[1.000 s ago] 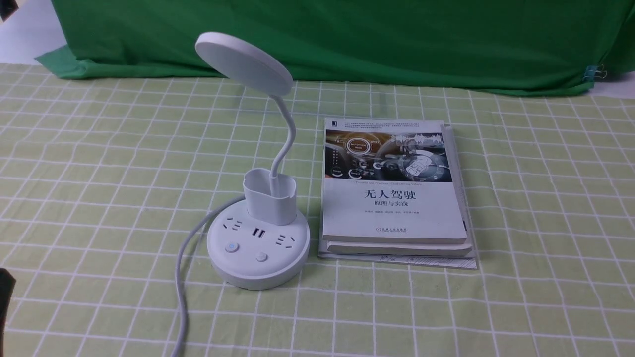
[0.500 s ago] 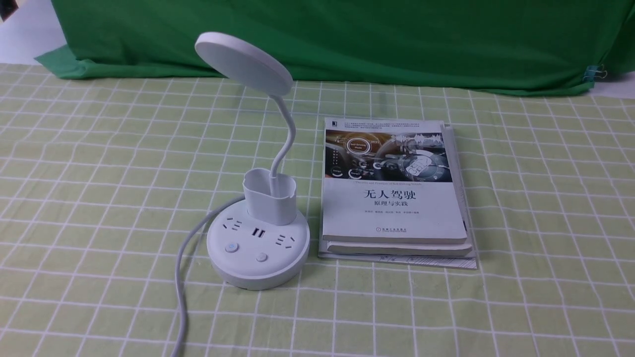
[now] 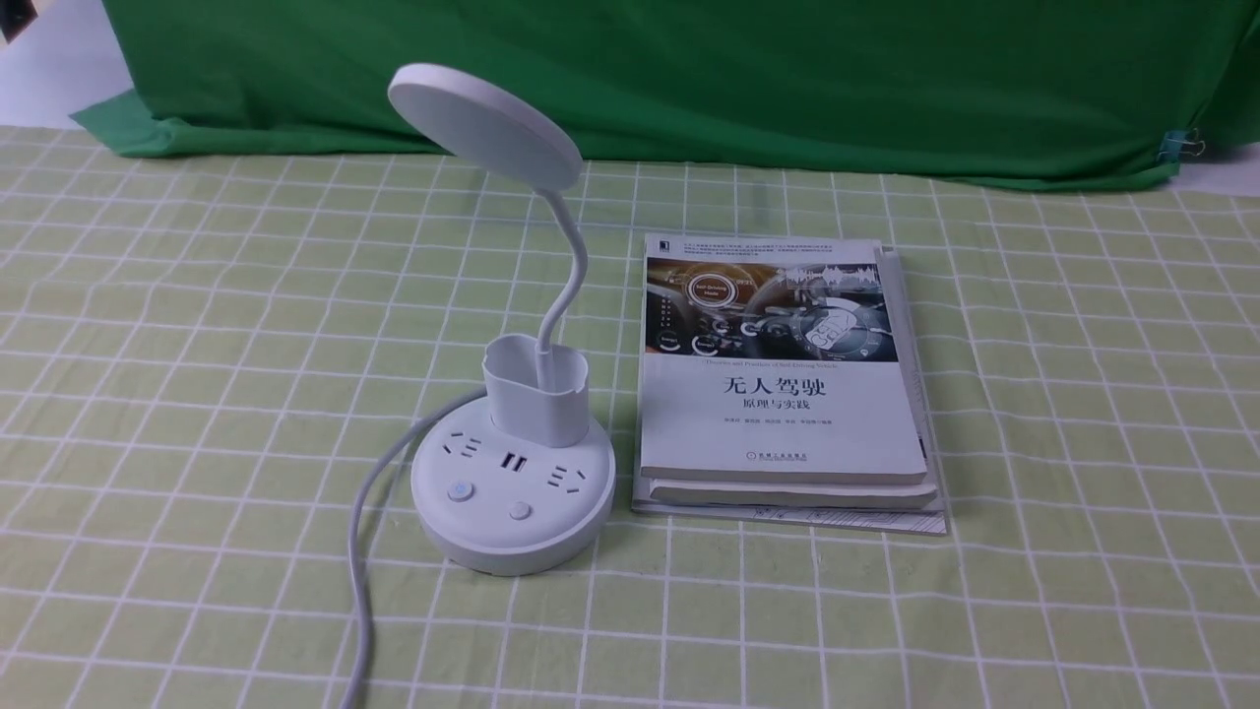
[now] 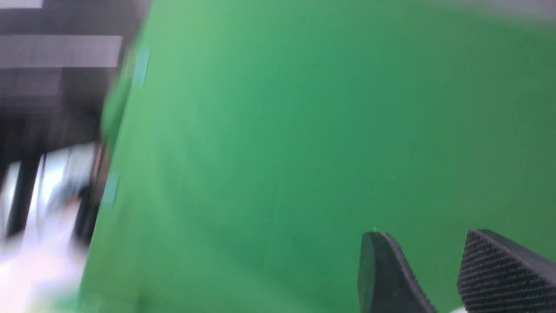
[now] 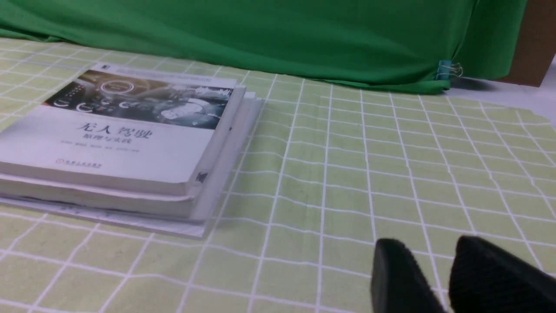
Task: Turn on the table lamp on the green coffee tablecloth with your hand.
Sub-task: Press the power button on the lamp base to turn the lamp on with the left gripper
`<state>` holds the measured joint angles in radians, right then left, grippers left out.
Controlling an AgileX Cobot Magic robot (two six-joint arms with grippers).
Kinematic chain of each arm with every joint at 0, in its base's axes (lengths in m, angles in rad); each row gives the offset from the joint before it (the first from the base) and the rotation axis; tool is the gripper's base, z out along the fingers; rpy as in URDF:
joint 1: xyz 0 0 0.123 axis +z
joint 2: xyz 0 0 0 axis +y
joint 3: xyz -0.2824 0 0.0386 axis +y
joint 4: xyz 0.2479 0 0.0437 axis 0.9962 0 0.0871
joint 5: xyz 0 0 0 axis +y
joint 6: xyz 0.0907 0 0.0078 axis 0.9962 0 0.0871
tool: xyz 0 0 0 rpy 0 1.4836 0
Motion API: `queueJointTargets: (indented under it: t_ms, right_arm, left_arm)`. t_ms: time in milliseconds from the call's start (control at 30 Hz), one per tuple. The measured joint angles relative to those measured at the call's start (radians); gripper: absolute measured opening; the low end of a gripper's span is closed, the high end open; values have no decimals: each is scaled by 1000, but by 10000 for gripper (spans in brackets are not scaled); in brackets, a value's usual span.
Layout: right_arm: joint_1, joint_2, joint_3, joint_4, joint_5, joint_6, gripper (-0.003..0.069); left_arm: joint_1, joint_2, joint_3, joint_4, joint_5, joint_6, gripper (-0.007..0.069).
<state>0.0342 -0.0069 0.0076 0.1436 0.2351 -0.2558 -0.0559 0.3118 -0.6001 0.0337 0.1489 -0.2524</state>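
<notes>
The white table lamp (image 3: 512,492) stands on the green coffee tablecloth (image 3: 197,345), left of centre. Its disc head (image 3: 482,123) tilts on a thin bent neck above a small cup, and it looks unlit. Two buttons (image 3: 459,490) sit on the front of the round base. Neither hand shows in the front view. In the blurred left wrist view my left gripper (image 4: 423,237) points at the dark green backdrop, open with nothing between its fingers. My right gripper (image 5: 428,243) hovers low over the cloth right of the books, also open and empty.
A stack of books (image 3: 783,374) lies just right of the lamp base. The lamp's white cord (image 3: 364,551) runs from the base to the front edge. The dark green backdrop (image 3: 689,79) hangs across the back, with a binder clip (image 3: 1176,146) at its right end.
A dark part of the left arm at the lower left edge of the front view has gone out of frame. The lamp and books have not moved.
</notes>
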Motion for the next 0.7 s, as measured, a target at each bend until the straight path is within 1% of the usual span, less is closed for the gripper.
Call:
queueJointTargets:
  t_ms: [67, 100, 133, 167, 233, 300, 400, 500, 567, 600, 633, 700]
  right_arm:
    - [0, 0, 0, 0, 0, 0, 245]
    - [0, 0, 0, 0, 0, 0, 245]
    - [0, 0, 0, 0, 0, 0, 245]
    - [0, 0, 0, 0, 0, 0, 245]
    - [0, 0, 0, 0, 0, 0, 245]
    - [0, 0, 0, 0, 0, 0, 245]
    - [0, 0, 0, 0, 0, 0, 245]
    - [0, 0, 0, 0, 0, 0, 245]
    - [0, 0, 0, 0, 0, 0, 245]
    - [0, 0, 0, 0, 0, 0, 245]
    - [0, 0, 0, 0, 0, 0, 245]
    - [0, 0, 0, 0, 0, 0, 245]
  left_arm:
    - [0, 68, -9, 0, 105, -2, 237]
    - [0, 76, -9, 0, 115, -2, 237]
    - [0, 113, -9, 0, 166, 10, 237]
    - [0, 161, -9, 2, 225, 51, 237]
    - [0, 220, -9, 3, 260, 105, 237]
    - [0, 266, -9, -14, 257, 120, 237]
    - [0, 380, -9, -162, 227, 141, 237]
    - [0, 510, -10, -332, 213, 252, 237]
    - [0, 606, -27, -410, 264, 337, 237]
    - [0, 646, -40, -429, 289, 361, 237]
    - [0, 706, -64, -447, 346, 413, 237]
    - [-5, 785, -107, -477, 426, 479, 237]
